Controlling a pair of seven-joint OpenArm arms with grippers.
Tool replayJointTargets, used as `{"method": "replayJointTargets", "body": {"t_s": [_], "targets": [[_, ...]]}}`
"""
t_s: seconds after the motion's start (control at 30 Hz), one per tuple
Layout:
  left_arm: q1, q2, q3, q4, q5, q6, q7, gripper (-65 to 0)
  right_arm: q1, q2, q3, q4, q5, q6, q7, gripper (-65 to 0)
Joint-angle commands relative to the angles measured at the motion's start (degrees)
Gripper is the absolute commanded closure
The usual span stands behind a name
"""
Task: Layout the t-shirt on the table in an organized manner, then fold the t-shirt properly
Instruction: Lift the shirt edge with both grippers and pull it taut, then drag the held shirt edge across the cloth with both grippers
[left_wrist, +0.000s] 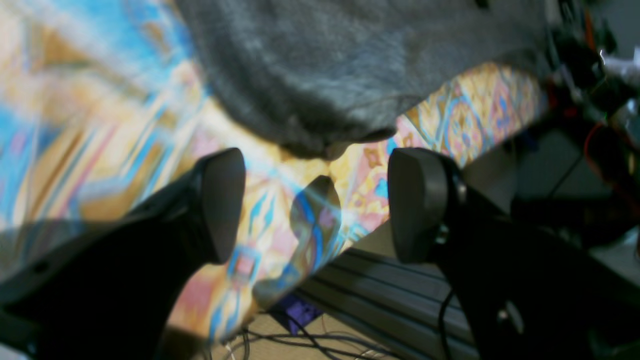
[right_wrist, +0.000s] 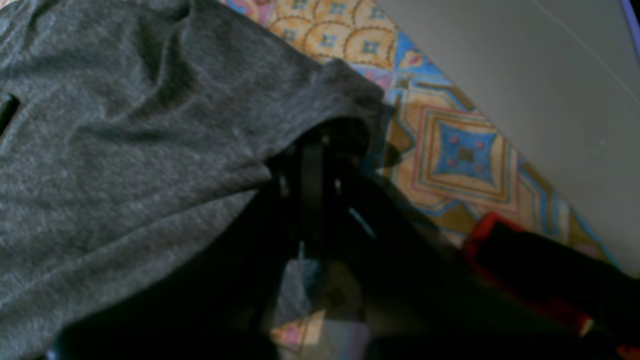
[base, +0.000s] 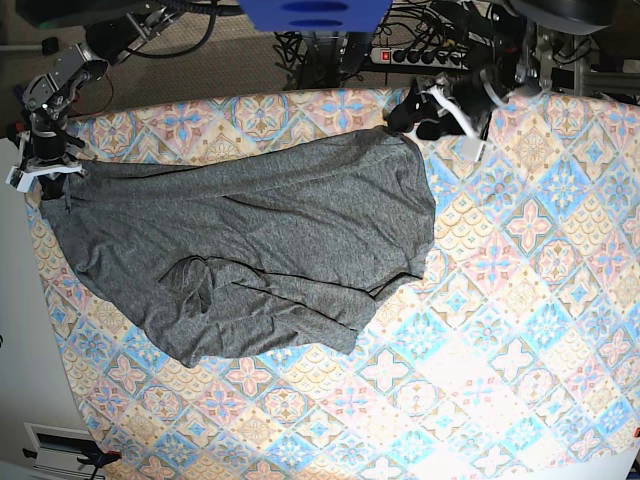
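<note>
Left pincer (left_wrist: 315, 200) fills the near left wrist view, jaws spread wide, empty, hovering just off a t-shirt (left_wrist: 350, 65) edge at the desk (left_wrist: 100, 125) far rim. Right pincer (right_wrist: 320, 165) clamped shut on a t-shirt corner, cloth draped over it. From above, one grey t-shirt (base: 250, 240) lies crumpled on the desk's (base: 520, 300) left half, long axis running side to side between both arms; left pincer (base: 410, 112) nearest the far corner. Count: one shirt, two pincers. Next grab probably that corner.
</note>
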Motion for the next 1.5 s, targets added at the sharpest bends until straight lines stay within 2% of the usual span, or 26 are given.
{"method": "replayJointTargets", "body": {"t_s": [0.0,0.27,0.57,0.6,0.67,0.77,0.8,1.07,1.17,1.37,1.47], "targets": [[-0.4,0.6,-0.4,0.2,-1.1,-0.7,-0.7,-43.6,0.5,1.1,0.1,1.2,0.8,0.2,1.4,0.0],[-4.9,1.1,3.6,-4.0,-1.0,-0.9,-0.5,-43.6,0.5,1.1,0.1,1.2,0.8,0.2,1.4,0.0],[-8.8,2.8,4.3,-6.6,-0.9,-0.9,-0.4,-42.4,0.5,1.1,0.1,1.3,0.8,0.2,1.4,0.0],[-8.8,2.8,4.7,-6.7,-0.9,-0.9,-0.4,-39.9,0.5,1.1,0.1,1.3,0.8,0.2,1.4,0.0],[-8.8,2.6,5.0,-6.7,-0.9,-0.9,-0.4,-29.5,0.5,1.1,0.1,1.3,0.8,0.2,1.4,0.0],[-8.8,2.6,5.0,-6.8,-0.9,-0.9,-0.4,-5.3,0.5,1.1,0.1,1.3,0.8,0.2,1.5,0.0],[-8.8,2.6,4.9,-6.8,-0.9,-0.9,-0.4,0.0,0.5,1.1,0.1,1.4,0.8,0.2,1.6,0.0],[-6.1,2.3,2.7,-4.9,-1.3,-0.8,-0.4,0.0,0.4,0.9,0.6,7.3,0.9,0.2,1.6,0.0],[-3.2,2.2,-0.1,-2.6,-1.1,-0.8,-0.4,0.0,-1.8,-1.1,0.6,8.9,1.0,0.2,1.6,0.0],[-0.3,-1.9,-1.2,-1.1,-1.4,-0.8,-0.4,0.0,-2.3,-2.3,0.8,9.9,1.1,0.2,1.5,0.0],[0.8,-3.5,-2.0,-1.1,-1.5,-0.8,-0.4,0.0,-2.4,-3.8,3.9,9.9,1.0,0.2,1.4,0.0]]}}
